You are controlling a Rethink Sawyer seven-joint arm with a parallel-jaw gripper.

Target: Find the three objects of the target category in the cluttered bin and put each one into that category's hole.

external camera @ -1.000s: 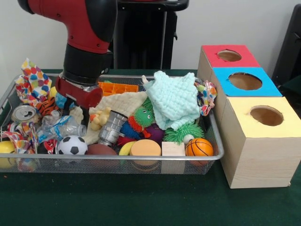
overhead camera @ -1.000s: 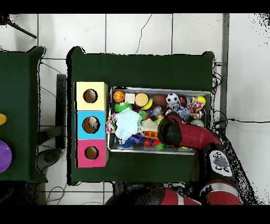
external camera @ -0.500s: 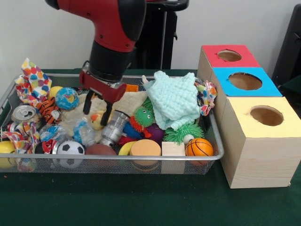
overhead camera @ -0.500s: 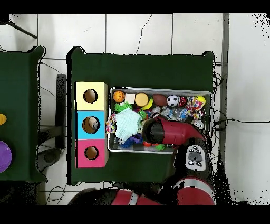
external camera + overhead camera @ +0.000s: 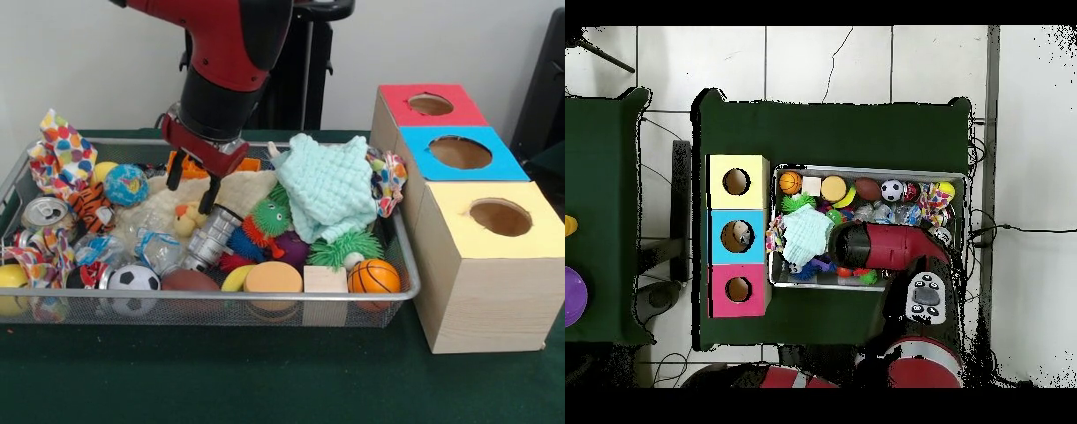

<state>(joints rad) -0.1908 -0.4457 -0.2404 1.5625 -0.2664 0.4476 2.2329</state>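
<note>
Front view: the tool [image 5: 192, 183], spread and empty, hangs above the duck [image 5: 185, 218] mid-bin [image 5: 265, 305].

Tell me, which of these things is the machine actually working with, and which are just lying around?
On the job: the gripper, open over the wire bin; its jumbled toys, like the basketball and soccer ball (which are wanted, I cannot tell); the red box, blue box and yellow box.
Lying about: the purple disc on the side table.

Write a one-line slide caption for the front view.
Sawyer's open gripper hovers empty over a toy-filled wire bin, beside three wooden boxes with holes.
</note>
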